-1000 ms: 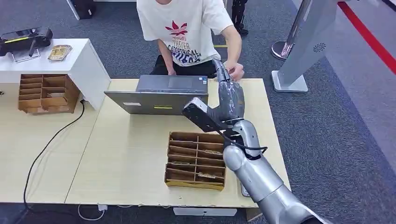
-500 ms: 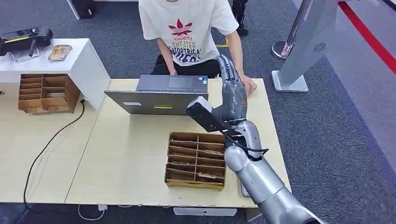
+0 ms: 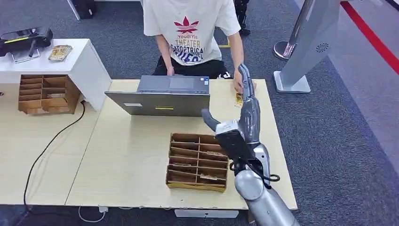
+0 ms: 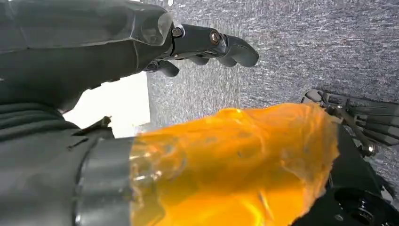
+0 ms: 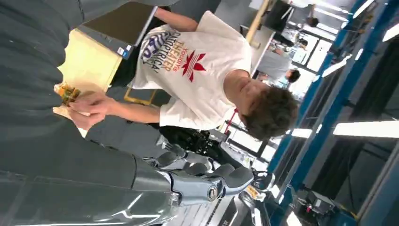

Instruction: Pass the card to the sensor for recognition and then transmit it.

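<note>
At the near table edge, the silver right arm is raised, its dark grey right hand [image 3: 248,110] held upright with fingers straight and nothing gripped. Further off, the small yellow-patterned card [image 3: 238,99] is pinned on the pale wooden table [image 3: 131,155] by a person's hand [image 3: 241,84], so handover looks basically done; next, the arm probably just needs pulling back.

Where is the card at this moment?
In the head view the card lies on the table's far right corner, under the person's hand, just beyond the right hand.
</note>
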